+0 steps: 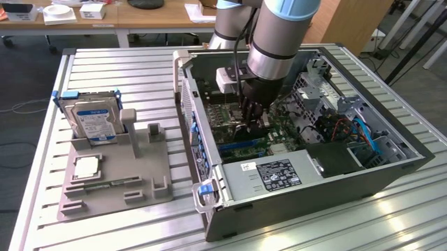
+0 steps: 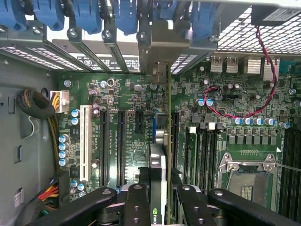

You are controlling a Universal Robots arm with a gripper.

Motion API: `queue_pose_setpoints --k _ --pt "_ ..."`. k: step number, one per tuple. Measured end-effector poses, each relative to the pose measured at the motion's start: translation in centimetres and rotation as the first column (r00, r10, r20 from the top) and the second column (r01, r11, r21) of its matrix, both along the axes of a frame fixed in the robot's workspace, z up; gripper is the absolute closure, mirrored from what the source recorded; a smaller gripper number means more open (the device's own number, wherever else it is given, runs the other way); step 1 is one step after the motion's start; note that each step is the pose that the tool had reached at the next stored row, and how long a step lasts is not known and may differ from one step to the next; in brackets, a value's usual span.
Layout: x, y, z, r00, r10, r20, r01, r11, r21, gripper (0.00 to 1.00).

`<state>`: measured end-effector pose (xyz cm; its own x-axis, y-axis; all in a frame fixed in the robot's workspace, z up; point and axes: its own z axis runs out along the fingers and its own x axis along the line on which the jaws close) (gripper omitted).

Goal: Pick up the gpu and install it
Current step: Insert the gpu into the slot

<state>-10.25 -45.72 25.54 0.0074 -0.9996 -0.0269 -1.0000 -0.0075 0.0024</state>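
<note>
Clearly, the end effector (image 2: 160, 209) is pinching the gpu (image 2: 158, 165): its black fingers (image 2: 136, 202) press on both faces of the thin card, which stands on its edge just over the green motherboard (image 2: 122, 94), among the long black slots. I cannot tell if the card already sits in a slot. In the exterior view the end effector (image 1: 253, 114) is deep inside the open computer case (image 1: 314, 209), and the power supply (image 1: 279, 175) lies at about 5 o'clock from it. At 9 o'clock from the case, on the metal counter (image 1: 125, 68), stands a grey holder (image 1: 119, 183) with the hard drive (image 1: 91, 117) upright at its 11 o'clock corner.
</note>
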Motion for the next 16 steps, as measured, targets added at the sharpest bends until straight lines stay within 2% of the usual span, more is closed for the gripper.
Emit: queue_pose_setpoints --k 5,16 --pt "0.0 0.0 0.0 1.0 -0.001 0.0001 0.001 0.9999 -0.0135 0.73" --pt "-0.01 -0.13 -0.1 1.0 -0.001 0.0 0.001 0.9999 -0.014 0.73"
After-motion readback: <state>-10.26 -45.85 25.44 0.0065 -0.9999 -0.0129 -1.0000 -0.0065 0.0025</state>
